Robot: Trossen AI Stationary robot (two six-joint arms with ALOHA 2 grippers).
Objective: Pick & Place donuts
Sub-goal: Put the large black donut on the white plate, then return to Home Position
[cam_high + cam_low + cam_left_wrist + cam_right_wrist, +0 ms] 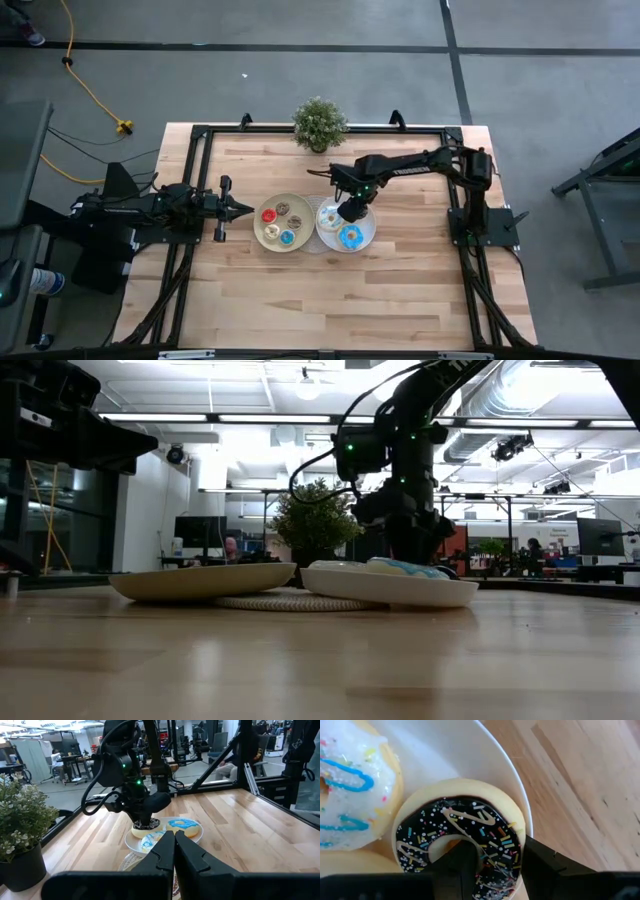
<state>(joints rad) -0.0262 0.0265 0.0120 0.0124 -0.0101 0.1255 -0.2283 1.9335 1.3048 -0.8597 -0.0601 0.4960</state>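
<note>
A white plate (362,240) holds a blue-iced donut (350,237), a white donut with blue lines (345,785) and a dark brown sprinkled donut (460,832). My right gripper (352,210) reaches down onto the dark brown donut near the plate's far rim and is shut on it. Beside it a beige plate (268,235) carries several small donuts, among them a red one (269,214) and a brown one (283,208). My left gripper (240,209) waits left of the beige plate, shut, pointing at it. My right gripper holds the dark brown donut by one side of its ring (500,847), with one finger (460,865) in the hole and the other (540,865) outside. The fingers come from above, pointing down. The donut lies flat by the white plate's rim (512,775); whether it is lifted cannot be told.
Both plates overlap a round woven mat (270,601) at the table's middle. A small potted plant (319,124) stands at the far edge behind them. Bare wood lies toward the near edge and to the right of the white plate.
</note>
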